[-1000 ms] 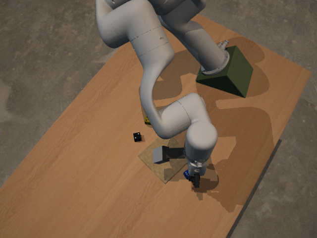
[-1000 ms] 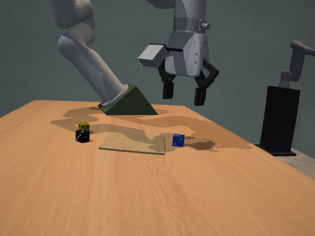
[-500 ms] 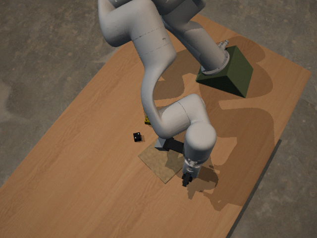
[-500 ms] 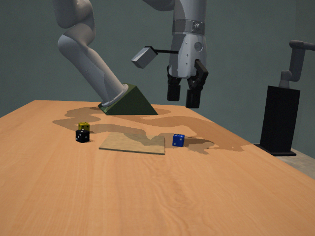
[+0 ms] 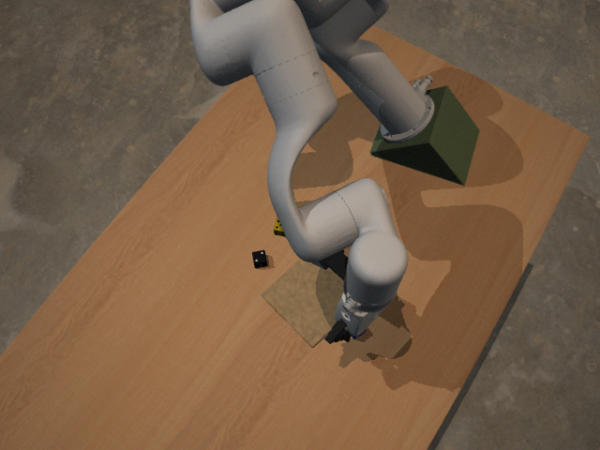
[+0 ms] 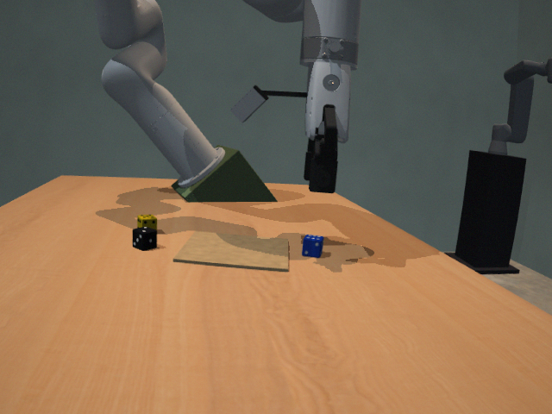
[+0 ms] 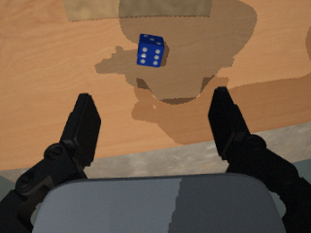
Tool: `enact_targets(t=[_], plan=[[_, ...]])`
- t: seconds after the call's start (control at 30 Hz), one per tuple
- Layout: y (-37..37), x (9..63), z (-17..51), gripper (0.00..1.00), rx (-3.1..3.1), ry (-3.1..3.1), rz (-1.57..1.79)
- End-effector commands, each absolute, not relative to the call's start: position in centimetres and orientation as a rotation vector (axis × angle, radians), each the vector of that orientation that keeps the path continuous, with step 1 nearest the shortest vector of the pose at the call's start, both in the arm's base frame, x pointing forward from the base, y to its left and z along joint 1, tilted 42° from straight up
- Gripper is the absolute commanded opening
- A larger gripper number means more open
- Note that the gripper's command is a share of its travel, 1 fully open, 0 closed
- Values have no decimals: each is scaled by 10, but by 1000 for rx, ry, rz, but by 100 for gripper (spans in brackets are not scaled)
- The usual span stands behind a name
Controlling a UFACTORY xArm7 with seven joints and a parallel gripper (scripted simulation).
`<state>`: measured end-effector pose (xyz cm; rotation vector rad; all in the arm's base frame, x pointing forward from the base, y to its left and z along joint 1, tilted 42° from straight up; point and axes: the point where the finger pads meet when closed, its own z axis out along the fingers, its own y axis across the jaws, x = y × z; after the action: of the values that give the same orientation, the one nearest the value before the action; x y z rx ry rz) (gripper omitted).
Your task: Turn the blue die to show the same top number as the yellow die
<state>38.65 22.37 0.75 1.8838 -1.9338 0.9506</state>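
Note:
The blue die [image 6: 312,245] [image 7: 151,50] lies flat on the bare table, just off the right edge of the tan mat [image 5: 291,295] [image 6: 231,251]. Its top face shows several white pips. The arm hides it in the top view. My gripper [image 6: 321,178] [image 5: 338,336] [image 7: 153,104] is open and empty, hanging well above the die and pointing down. The yellow die [image 5: 278,226] [image 6: 147,221] lies left of the mat, partly hidden by the arm in the top view. The black die [image 5: 260,259] [image 6: 144,238] lies close in front of it.
The arm stands on a green wedge base [image 5: 436,140] [image 6: 231,180] at the far end of the wooden table [image 5: 145,338]. A black stand [image 6: 488,209] with a grey arm is beyond the table's right edge.

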Motion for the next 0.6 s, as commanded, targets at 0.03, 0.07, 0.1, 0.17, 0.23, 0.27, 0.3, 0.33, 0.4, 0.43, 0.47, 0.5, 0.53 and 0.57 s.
enact_targets(t=[0.03,0.07,0.1,0.17,0.23,0.27,0.3,0.33,0.4,0.43,0.47,0.5,0.53,0.57], plan=[[225,388,8,100,1754,-2121,1009],[225,388,8,100,1742,-2136,1013],[225,389,8,100,1732,-2148,1016],[225,389,8,100,1732,-2148,1016],[224,389,8,100,1720,-2163,1020],[224,389,8,100,1717,-2167,1021],[224,389,8,100,1715,-2169,1021],[224,389,8,100,1715,-2170,1021],[224,389,8,42,1715,-2170,1021],[224,389,8,42,1715,-2170,1021],[224,389,8,42,1715,-2170,1021],[224,389,8,42,1715,-2170,1021],[224,389,8,42,1715,-2170,1021],[224,389,8,42,1715,-2170,1021]])
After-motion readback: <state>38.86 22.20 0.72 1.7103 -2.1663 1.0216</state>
